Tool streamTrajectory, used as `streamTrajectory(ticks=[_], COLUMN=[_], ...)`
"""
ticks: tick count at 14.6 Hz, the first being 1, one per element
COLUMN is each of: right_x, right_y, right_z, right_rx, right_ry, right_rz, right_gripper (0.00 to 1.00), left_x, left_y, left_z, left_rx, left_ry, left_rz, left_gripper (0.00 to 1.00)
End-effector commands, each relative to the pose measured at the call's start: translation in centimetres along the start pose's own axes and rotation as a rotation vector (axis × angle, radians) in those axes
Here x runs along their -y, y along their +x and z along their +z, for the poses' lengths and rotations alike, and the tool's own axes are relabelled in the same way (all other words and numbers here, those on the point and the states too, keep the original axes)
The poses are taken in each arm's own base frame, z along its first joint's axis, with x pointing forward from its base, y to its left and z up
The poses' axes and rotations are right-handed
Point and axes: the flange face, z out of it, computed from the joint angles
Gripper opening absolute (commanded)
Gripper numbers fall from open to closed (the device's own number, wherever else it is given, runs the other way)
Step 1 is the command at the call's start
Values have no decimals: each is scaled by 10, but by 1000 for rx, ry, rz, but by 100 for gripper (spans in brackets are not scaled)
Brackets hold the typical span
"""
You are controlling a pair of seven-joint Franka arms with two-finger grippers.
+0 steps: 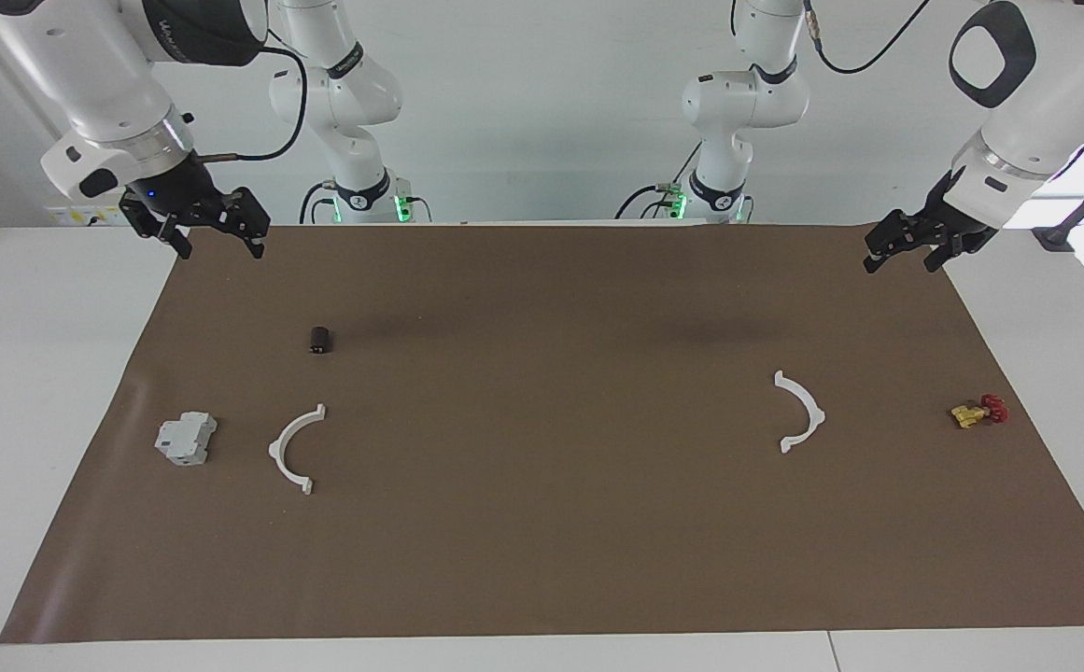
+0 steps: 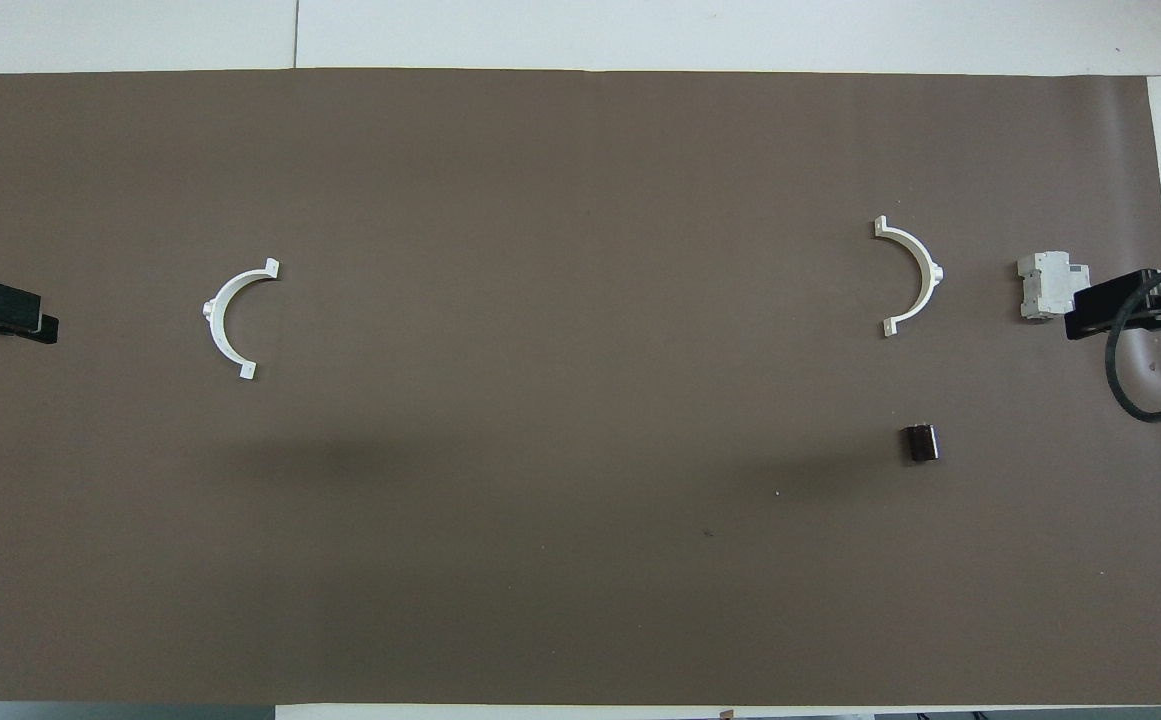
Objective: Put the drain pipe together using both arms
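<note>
Nothing assembled yet: two pipe halves [image 1: 296, 448] [image 1: 801, 411] lie well apart on the mat, left gripper [image 1: 906, 250] and right gripper [image 1: 215, 231] raised, fingers apart, empty.

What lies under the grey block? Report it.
The grey block rests on the brown mat, which shows all around it. The patch directly beneath is covered; whether anything lies there cannot be seen.
</note>
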Motion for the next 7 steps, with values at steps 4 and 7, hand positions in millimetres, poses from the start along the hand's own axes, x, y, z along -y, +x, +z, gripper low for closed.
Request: streamTrajectory(ticks=[4, 7], right_x=[1, 1], right_y=[1, -2], right_z=[-1, -3], right_rx=[15, 10], right_ry=[-8, -6], right_rz=[-33, -25], right_gripper=[100, 100], left_x=[4, 4], left_y=[-6, -7], left_z=[0, 0], left_rx=[-16, -13], left_ry=[12, 12], left_rz=[-11, -12], left_gripper=[100, 100])
